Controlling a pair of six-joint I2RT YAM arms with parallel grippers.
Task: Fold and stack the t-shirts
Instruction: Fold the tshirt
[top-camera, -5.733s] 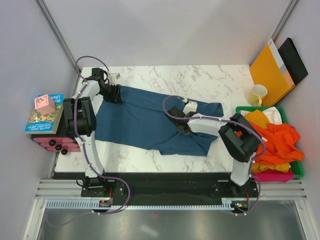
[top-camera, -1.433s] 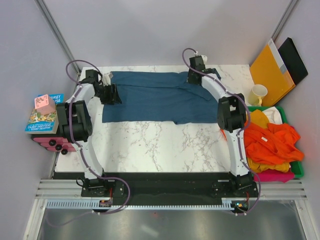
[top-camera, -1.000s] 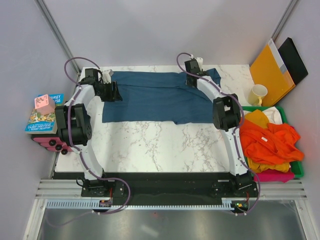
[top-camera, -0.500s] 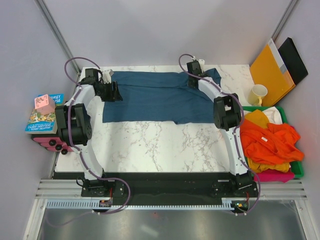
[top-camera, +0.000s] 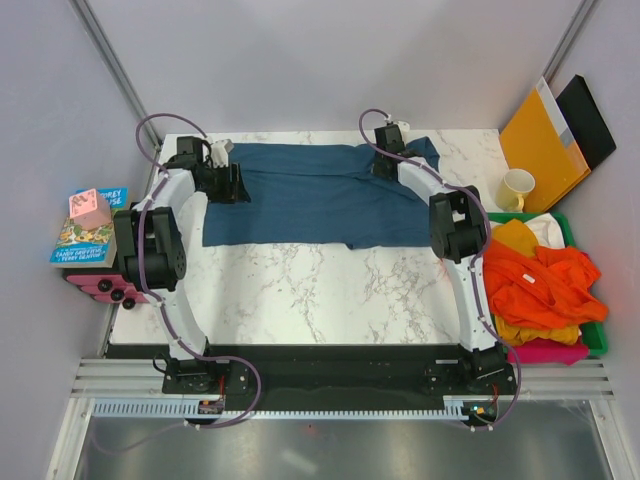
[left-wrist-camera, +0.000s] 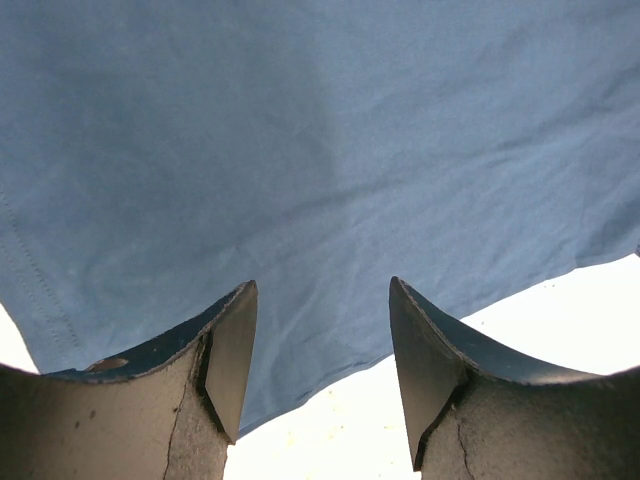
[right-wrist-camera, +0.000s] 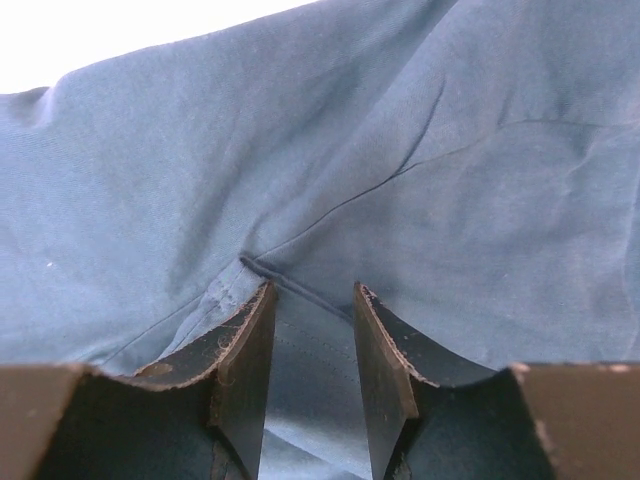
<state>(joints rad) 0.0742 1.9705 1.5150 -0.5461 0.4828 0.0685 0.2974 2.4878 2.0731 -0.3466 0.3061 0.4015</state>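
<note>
Since the earlier view, the dark teal t-shirt (top-camera: 320, 195) has gone from lying rumpled across the middle of the bench (top-camera: 330, 290) to lying spread flat along its far edge. The right pincer (top-camera: 388, 165) has moved from mid-bench out to the far side.

That shirt is now stretching between the two pincers, its hem running nearer the arm bases than either of them. One sleeve is poking out just to the right of the right pincer.

Well to the right of the right pincer, a green bin (top-camera: 600, 335) is holding the other t-shirts in a loose heap: orange (top-camera: 545, 285) on top, yellow (top-camera: 515, 237) and pink (top-camera: 545, 352) showing at the edges.

The left pincer (left-wrist-camera: 321, 283) is hovering over the shirt's left end with its jaws standing wide and nothing between them.

The right pincer is pressing into the cloth near the collar end, jaws narrowly apart with a stitched seam lying between them. I cannot tell whether they are pinching it.
</note>
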